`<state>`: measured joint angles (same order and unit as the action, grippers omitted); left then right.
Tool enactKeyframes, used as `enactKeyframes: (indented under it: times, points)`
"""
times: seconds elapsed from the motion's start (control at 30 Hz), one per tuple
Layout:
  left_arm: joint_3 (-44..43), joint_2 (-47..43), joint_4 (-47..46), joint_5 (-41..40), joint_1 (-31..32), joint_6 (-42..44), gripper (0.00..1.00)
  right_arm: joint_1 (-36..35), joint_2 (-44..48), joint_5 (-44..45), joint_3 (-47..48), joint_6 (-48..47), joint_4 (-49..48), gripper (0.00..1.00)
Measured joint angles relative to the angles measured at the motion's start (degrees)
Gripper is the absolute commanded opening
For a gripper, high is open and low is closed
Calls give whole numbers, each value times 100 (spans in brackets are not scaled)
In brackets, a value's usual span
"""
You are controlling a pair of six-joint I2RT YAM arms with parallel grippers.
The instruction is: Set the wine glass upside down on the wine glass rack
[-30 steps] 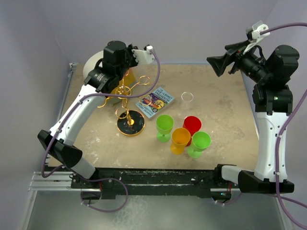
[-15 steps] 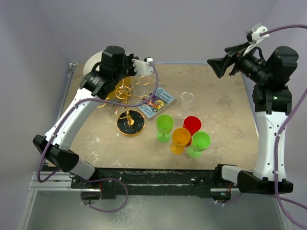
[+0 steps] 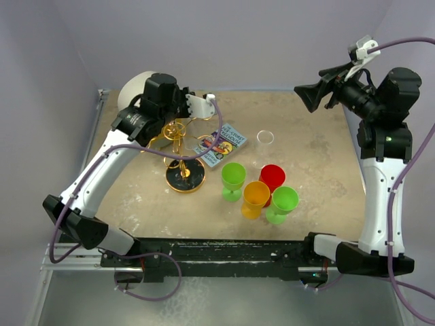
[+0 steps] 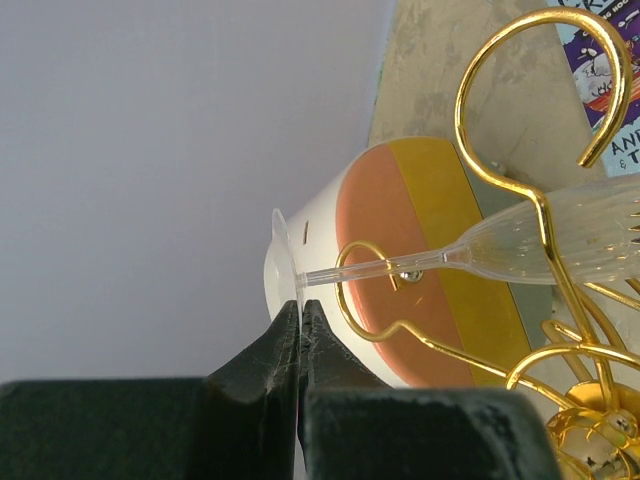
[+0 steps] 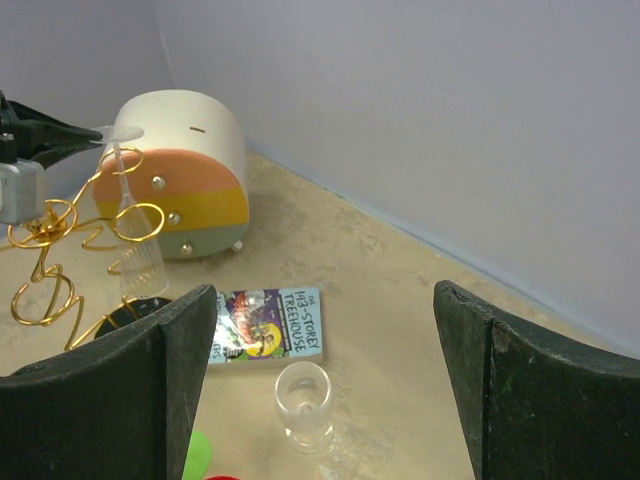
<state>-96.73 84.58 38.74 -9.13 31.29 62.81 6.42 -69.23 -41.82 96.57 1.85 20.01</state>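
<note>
Clear ribbed plastic wine glass [image 4: 575, 238] hangs upside down at the gold wire tree-shaped rack with the round black base [image 3: 185, 176]. Its flat foot is on top, and its bowl is below, among the curled arms of the rack. In the left wrist view the thin stem passes across one small ring-ended arm. I cannot tell whether the foot already rests on that wire.

The left claw [image 4: 300, 306] is closed almost fully. Its two black fingers pinch the edge of the glass foot, on the side of the rack that faces the back wall.

The right claw [image 5: 322, 290] is opened wide and has nothing in it. It is high above the desk [image 3: 319, 170], well apart from the rack, on the right side.

Just behind the rack stands a big white cylinder with orange, yellow and grey-green bands [image 5: 185, 160]. To the right of the rack a colourful paperback book [image 3: 221, 144] lies flat. Beyond the book, further from the rack, stands a small clear tumbler [image 3: 266, 136]. Four plastic goblets stand in a group to the right of the rack base: one light green [image 3: 233, 178], one orange [image 3: 256, 197], one red [image 3: 272, 178] and one more green [image 3: 284, 202].
</note>
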Motion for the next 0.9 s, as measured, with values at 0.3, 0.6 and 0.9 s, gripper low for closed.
enactKeyframes:
  times: [0.3,0.6,0.9]
  points:
    - [11,-173,33,28,0,-7,0,48,31,-125,-114,9,-42,92]
    - [190,-282,184,111,-2,-9,0,98,111,-129,-146,9,-63,93]
    - [306,-308,251,129,-26,-24,0,122,179,-146,-146,11,-74,93]
